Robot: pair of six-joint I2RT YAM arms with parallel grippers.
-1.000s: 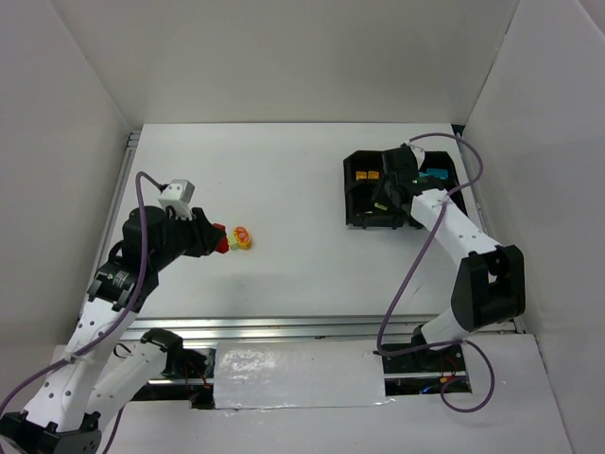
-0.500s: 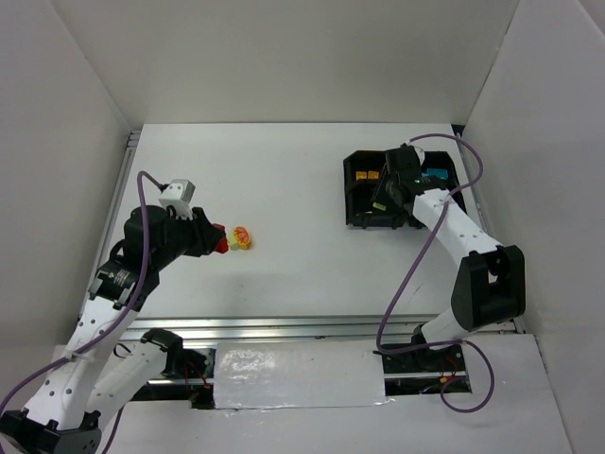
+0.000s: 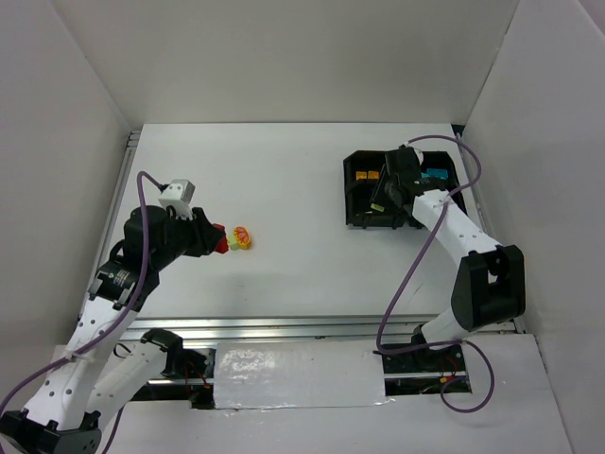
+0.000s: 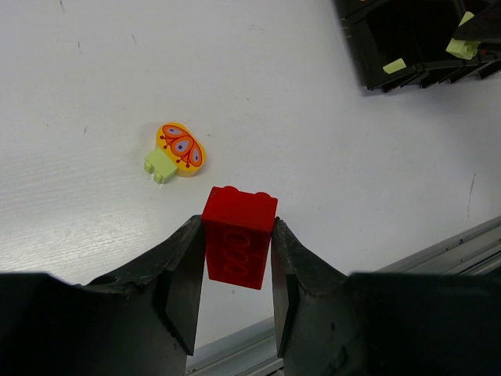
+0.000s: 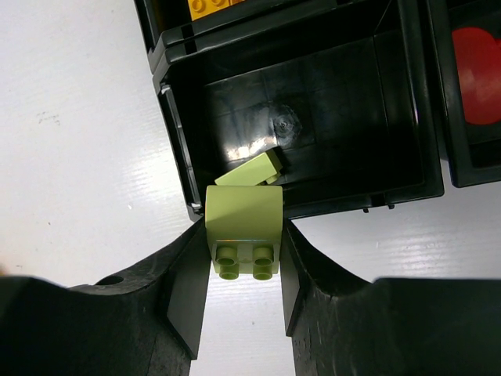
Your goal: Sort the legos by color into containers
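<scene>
My left gripper (image 4: pixel 236 258) is shut on a red brick (image 4: pixel 239 236), held at the table's left (image 3: pixel 220 239). Just beyond it lie an orange-yellow printed piece (image 4: pixel 182 146) and a small pale green brick (image 4: pixel 160 166), touching. My right gripper (image 5: pixel 243 258) is shut on a pale green brick (image 5: pixel 243 227), held at the near edge of the black four-compartment tray (image 5: pixel 176 149), (image 3: pixel 352 180). Another pale green brick (image 5: pixel 252 168) lies in the near left compartment. Orange-yellow bricks (image 3: pixel 367 175) lie in the far left compartment, a teal one (image 3: pixel 437 175) in the far right, a red piece (image 5: pixel 476 53) in the near right.
White walls enclose the table on three sides. A metal rail (image 3: pixel 284 326) runs along the near edge. The tray stands at the back right, close to the right wall.
My right gripper with the pale green brick has hardly moved. The left arm has not moved.
</scene>
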